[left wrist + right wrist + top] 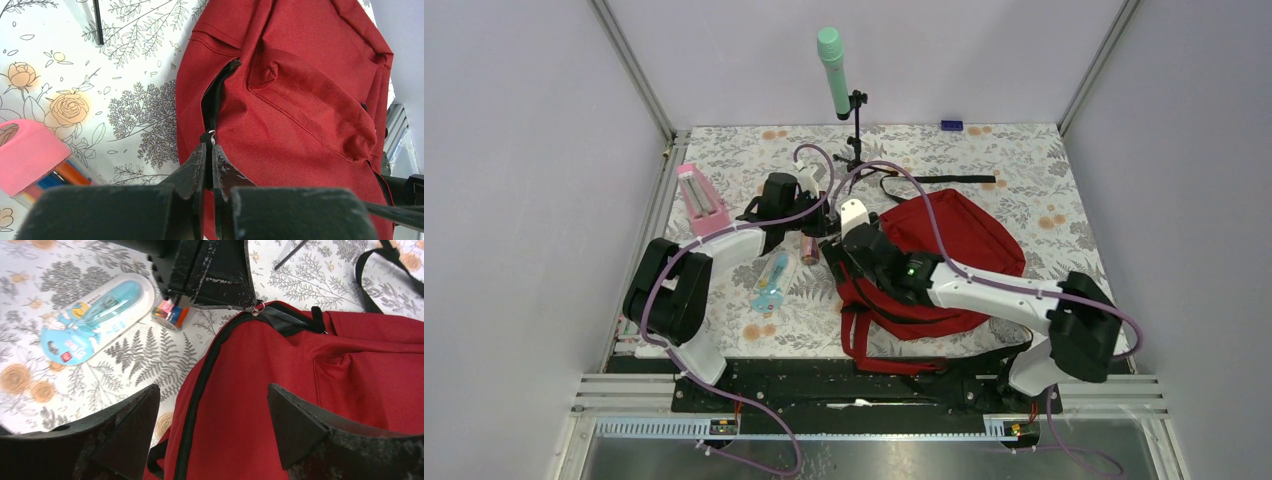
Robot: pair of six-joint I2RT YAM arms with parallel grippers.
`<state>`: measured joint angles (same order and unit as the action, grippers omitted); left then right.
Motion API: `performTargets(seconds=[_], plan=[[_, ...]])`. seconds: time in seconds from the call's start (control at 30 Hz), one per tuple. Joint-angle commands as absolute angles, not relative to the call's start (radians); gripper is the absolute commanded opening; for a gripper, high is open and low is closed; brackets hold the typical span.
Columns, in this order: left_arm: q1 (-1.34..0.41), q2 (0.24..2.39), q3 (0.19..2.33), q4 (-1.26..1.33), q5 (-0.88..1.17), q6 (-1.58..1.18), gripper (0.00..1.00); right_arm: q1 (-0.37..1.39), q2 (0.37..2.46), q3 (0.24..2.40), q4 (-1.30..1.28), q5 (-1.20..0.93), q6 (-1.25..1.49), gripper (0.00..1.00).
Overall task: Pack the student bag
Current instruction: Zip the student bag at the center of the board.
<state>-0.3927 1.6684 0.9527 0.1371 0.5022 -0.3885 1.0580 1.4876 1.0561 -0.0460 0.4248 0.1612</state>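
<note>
The student bag [959,245], dark red with black straps, lies right of centre on the floral table cover. My left gripper [209,146] is shut on the black zipper pull [208,137] at the end of a partly open zipper [216,95]. The right gripper [212,390] is open, its fingers [130,430] spread wide just above the red fabric and the closed black zipper line [200,385], with nothing between them. In the right wrist view the left gripper's black body [210,270] sits at the bag's corner by the zipper pull [257,310].
A blue-and-white packaged item [774,282] and a small coloured tube [809,248] lie left of the bag. A pink case [699,200] lies further left. A green microphone on a black stand [832,65] rises at the back. Loose black straps [939,181] trail behind the bag.
</note>
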Motion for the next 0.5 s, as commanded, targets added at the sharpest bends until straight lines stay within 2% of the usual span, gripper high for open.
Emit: performTargets(seconds=[0.0,0.13,0.23,0.3,0.4,0.43,0.47], plan=[[-0.396,1.630,0.952,0.191,0.526,-0.363,0.00,1.028,1.561,1.123,-0.008,0.429,0.217,0.83],[-0.396,1.635,0.961,0.188,0.517,-0.348,0.00,1.026,1.612,1.131,-0.009,0.416,0.245,0.78],[-0.396,1.639,0.967,0.200,0.510,-0.337,0.00,1.025,1.637,1.132,-0.011,0.419,0.258,0.66],[-0.396,1.646,0.972,0.215,0.512,-0.327,0.00,1.022,1.643,1.132,-0.017,0.415,0.264,0.47],[-0.396,1.667,0.997,0.232,0.526,-0.306,0.00,1.020,1.637,1.130,-0.018,0.403,0.262,0.10],[-0.396,1.677,1.009,0.235,0.535,-0.298,0.00,1.020,1.631,1.129,-0.018,0.396,0.259,0.01],[-0.395,1.686,1.020,0.240,0.542,-0.290,0.00,1.020,1.620,1.127,-0.019,0.386,0.255,0.00]])
